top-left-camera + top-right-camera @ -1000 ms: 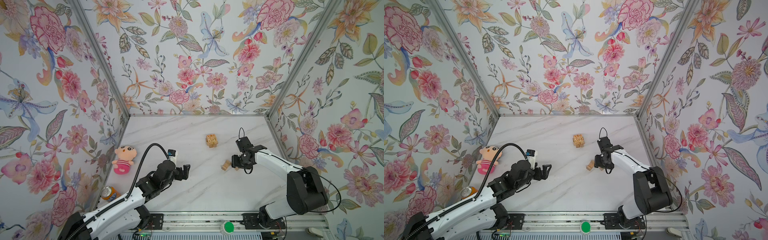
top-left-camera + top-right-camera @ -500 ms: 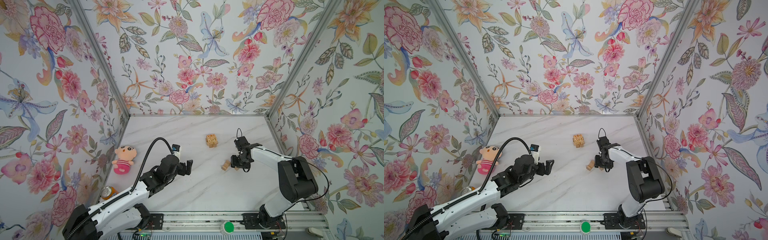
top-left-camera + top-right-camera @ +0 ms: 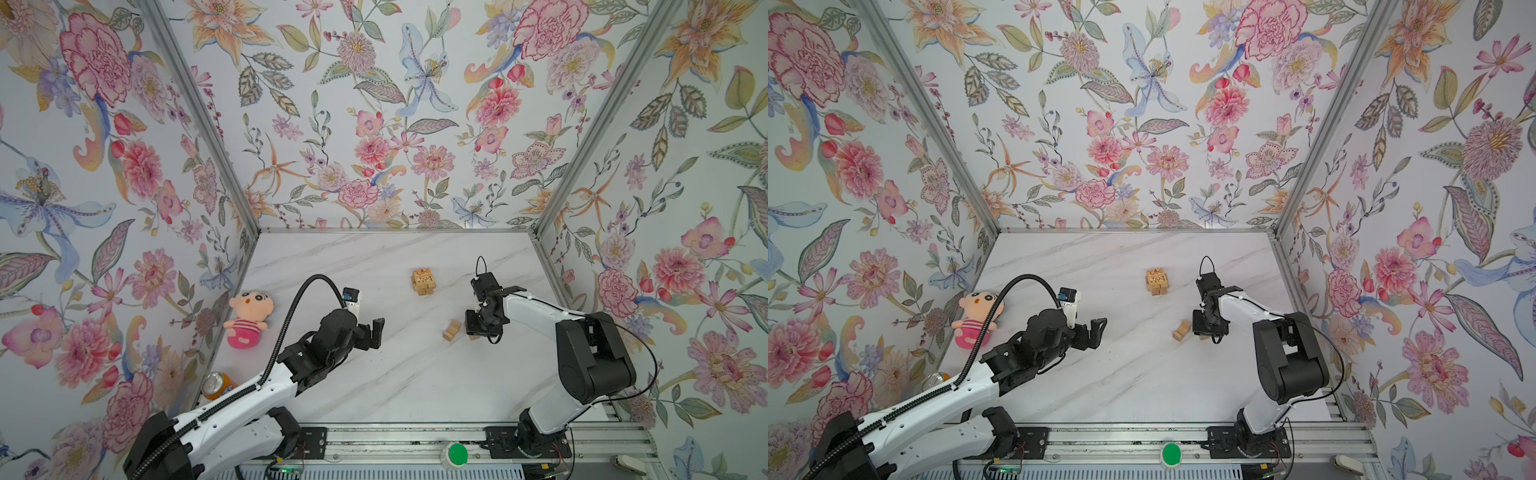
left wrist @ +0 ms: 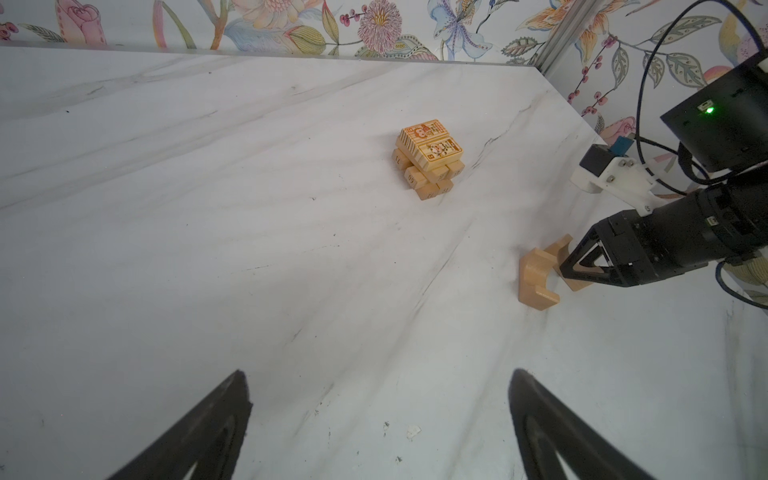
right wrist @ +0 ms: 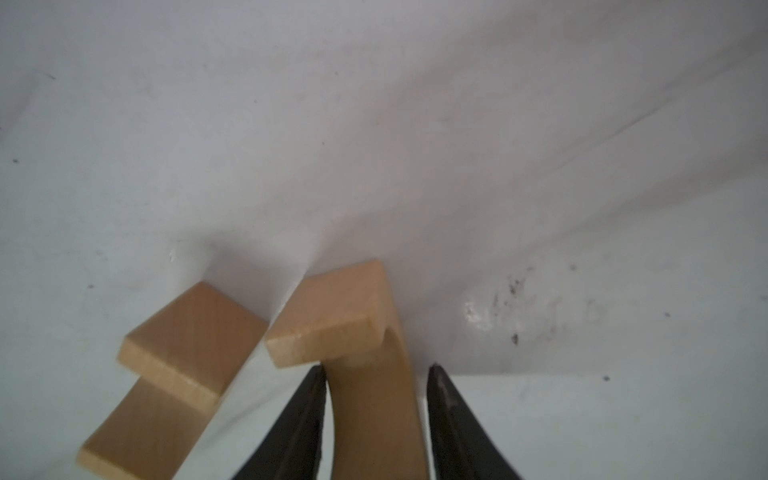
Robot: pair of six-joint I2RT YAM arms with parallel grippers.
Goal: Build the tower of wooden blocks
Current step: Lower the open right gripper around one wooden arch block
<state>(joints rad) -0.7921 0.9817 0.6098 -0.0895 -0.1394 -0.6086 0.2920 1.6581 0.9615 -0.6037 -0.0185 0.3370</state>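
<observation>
Left gripper (image 4: 378,372) hung wide open, empty, above the table (image 4: 208,208). Right gripper (image 5: 374,368) straddled a notched wood block (image 5: 332,320), fingers narrow, one touching; firm grip couldn't be told. Second notched block (image 5: 187,332) lay just beside. Tower (image 3: 423,280) stood mid-table toward the back, printed faces up, well apart.

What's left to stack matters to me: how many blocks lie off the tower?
2. One block sits between the fingers of the right end effector; the other lies beside it. Others may hide beneath that arm.
</observation>
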